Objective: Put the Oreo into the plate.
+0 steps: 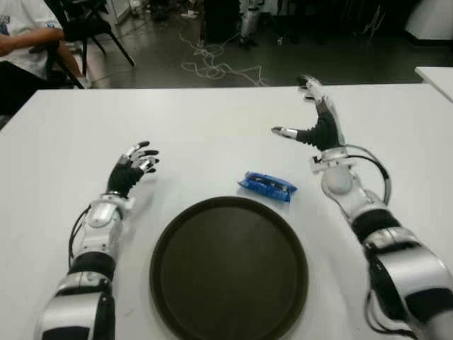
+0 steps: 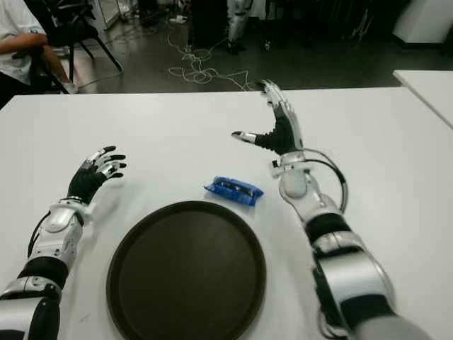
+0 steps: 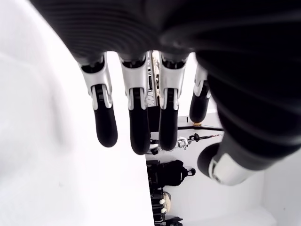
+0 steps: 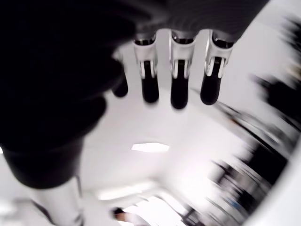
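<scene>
**Oreo pack waits beside the plate, both hands empty**

Nearest us sits the plate (image 1: 228,269), a dark round tray with a low rim, bare inside. Just past its far rim, slightly to our right, lies the Oreo (image 1: 267,186), a small blue wrapped pack flat on the table (image 1: 212,120), not touching the plate. Our right hand (image 1: 316,117) is raised beyond and to the right of the pack, fingers spread, thumb out, holding nothing. Our left hand (image 1: 132,167) shows left of the plate, fingers loosely relaxed, also empty.

We judge the pack light, its film slippery and crinkly, the biscuits inside brittle. We would pinch it gently across its short width at the middle, thumb against fingers, without squeezing hard.
</scene>
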